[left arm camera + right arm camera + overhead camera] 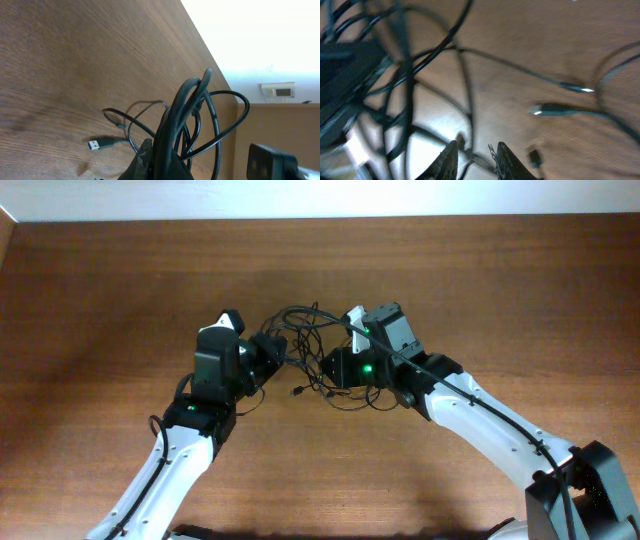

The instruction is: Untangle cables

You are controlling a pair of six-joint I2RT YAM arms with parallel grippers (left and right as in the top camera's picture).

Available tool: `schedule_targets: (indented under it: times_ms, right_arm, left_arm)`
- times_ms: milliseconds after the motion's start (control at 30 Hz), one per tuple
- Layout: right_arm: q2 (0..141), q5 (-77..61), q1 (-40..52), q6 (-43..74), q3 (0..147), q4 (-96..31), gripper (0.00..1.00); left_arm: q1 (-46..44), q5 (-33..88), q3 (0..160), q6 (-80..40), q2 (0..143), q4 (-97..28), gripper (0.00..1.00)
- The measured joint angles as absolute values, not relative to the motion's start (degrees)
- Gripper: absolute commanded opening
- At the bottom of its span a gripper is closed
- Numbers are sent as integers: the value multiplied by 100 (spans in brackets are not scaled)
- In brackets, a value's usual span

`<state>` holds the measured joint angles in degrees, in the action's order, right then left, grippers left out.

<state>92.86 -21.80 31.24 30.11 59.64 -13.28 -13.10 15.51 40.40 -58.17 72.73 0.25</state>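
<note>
At centre-left of the overhead view, the left jaws are clenched on a bunch of the cables, whose loops arch up from the grip. The tangle sits mid-frame over the counter, with a loose plug just below. Centre-right, the right jaws stand parted, gripping nothing. The cords look light, limp and snag-prone, so they are best taken near a free plug end.

Cables in a bunch held above the table, between left hand and right hand.
</note>
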Motion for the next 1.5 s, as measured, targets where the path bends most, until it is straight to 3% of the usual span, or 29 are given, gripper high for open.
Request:
schedule_targets:
  times_ms: [233,400,500,667,800,867,1000,1100,1267,1500]
  right_arm:
    - [9288,-1588,3122,3280,5961,-1184,27]
    - [9330,-1452,3124,3321,5968,-1406,4]
    - [9465,-397,3105,3391,5972,-1942,4]
    - [9500,550,2460,3527,5970,-2128,15]
    - [9500,773,2038,3586,5972,-2392,40]
    - [9500,731,1953,3610,5972,-2620,47]
    - [9415,-233,1907,3422,5972,-2773,53]
    - [9216,-1850,1903,2982,5972,-2770,54]
    - [8962,-4230,1903,2698,5972,-2775,49]
    - [8930,-5113,1975,2683,5972,-2770,45]
  left_arm:
    - [-1310,1833,4040,-5817,7273,25,0]
    - [-1310,1874,4040,-5885,7273,32,0]
    - [-1310,1973,4040,-5889,7273,34,0]
    - [-1310,2270,4040,-5607,7273,-67,0]
    - [-1310,2661,4040,-4965,7273,-104,0]
    - [-1310,2912,4040,-4331,7273,-102,0]
    - [-1310,3267,4040,-3186,7273,-95,0]
    - [-1310,3330,4040,-2609,7273,-91,0]
    - [-1310,3297,4040,-2285,7273,-89,0]
    - [-1310,2912,4040,-2331,7273,-89,1]
